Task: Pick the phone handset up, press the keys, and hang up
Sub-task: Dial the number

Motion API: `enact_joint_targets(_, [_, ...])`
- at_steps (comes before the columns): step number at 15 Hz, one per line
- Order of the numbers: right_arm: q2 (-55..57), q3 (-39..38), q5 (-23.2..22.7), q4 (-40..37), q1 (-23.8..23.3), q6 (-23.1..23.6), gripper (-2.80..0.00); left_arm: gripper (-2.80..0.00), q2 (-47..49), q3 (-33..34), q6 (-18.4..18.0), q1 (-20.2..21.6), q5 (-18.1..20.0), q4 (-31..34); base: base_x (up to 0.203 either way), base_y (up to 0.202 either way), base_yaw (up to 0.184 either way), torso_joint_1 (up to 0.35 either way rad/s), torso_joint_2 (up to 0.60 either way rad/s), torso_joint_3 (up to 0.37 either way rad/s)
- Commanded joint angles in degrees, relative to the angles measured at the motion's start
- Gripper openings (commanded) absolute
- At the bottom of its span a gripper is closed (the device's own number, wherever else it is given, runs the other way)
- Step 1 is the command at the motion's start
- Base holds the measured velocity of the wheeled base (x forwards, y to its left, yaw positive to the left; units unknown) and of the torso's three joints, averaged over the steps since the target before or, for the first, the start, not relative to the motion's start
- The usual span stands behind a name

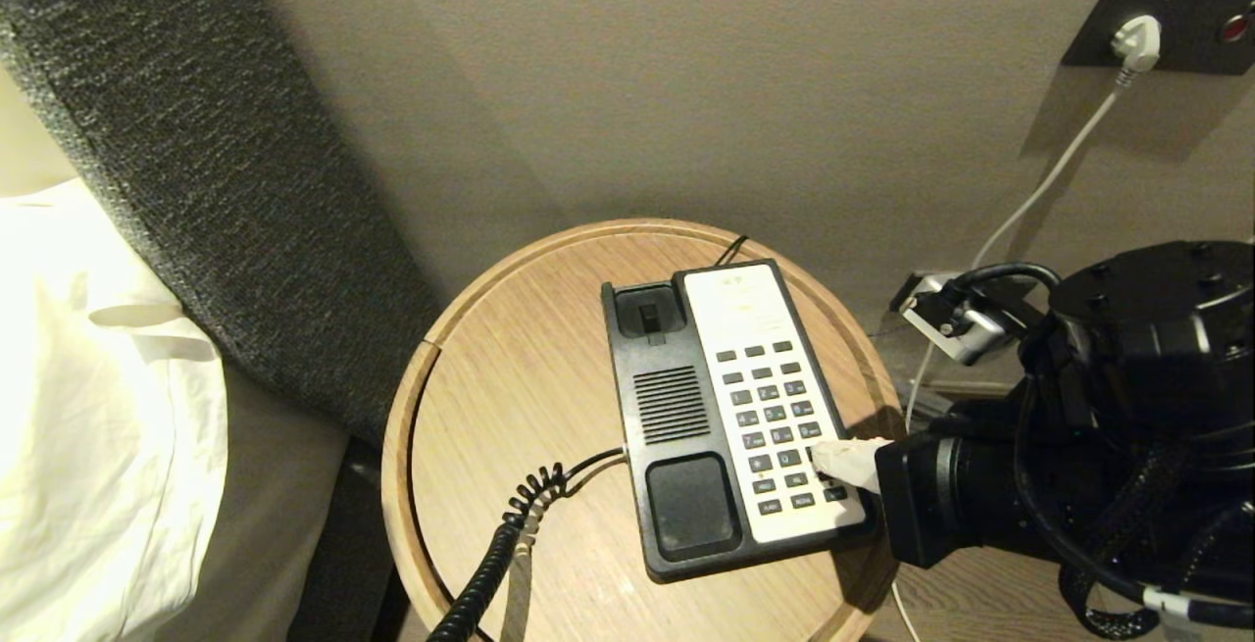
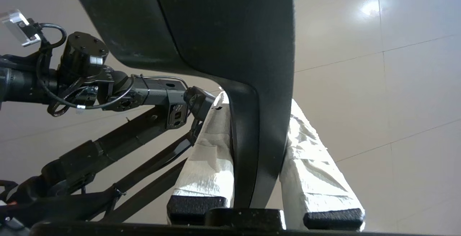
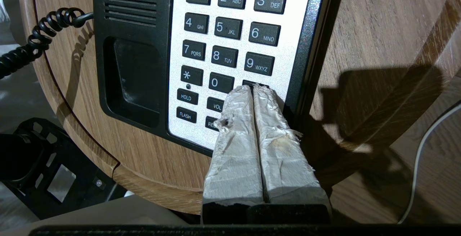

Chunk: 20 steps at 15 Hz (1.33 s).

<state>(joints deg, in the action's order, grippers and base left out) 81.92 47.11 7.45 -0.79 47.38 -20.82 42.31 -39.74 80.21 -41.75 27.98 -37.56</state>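
The glossy black phone handset [image 2: 216, 23] is off the base, and my left gripper [image 2: 257, 101] is shut on its narrow middle with the white-wrapped fingers [image 2: 209, 149] on either side. That gripper is outside the head view. The black coiled cord [image 1: 510, 524] trails off the table's front edge. On the phone base [image 1: 672, 407] the cradle is empty. My right gripper [image 3: 252, 89] is shut, with its wrapped tips [image 1: 822, 456] resting on the key just right of the 0, among the dark grey keys [image 3: 223, 27] of the cream faceplate.
The phone sits on a round wooden bedside table [image 1: 510, 368] with a raised rim. A grey padded headboard [image 1: 196, 162] and white bedding [image 1: 88, 407] lie to the left. A wall socket with a white plug [image 1: 1137, 39] and its cable are at the right.
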Motion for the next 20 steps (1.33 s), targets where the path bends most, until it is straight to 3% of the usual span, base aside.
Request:
enact_joint_targets(1, [-0.9, 0.1, -0.1, -0.1, 0.1, -0.2, -2.80, -2.80, -0.1, 0.0, 0.5, 0.0, 0.1, -0.1, 0.000, 0.000, 0.000, 0.000, 0.00, 0.000])
enact_joint_targets(20, [-4.0, -3.4, -0.1, -0.8, 1.7, -0.3, -2.80, -2.80, -0.3, 0.5, 0.5, 0.0, 0.2, 0.0, 0.000, 0.000, 0.000, 0.000, 0.00, 0.000])
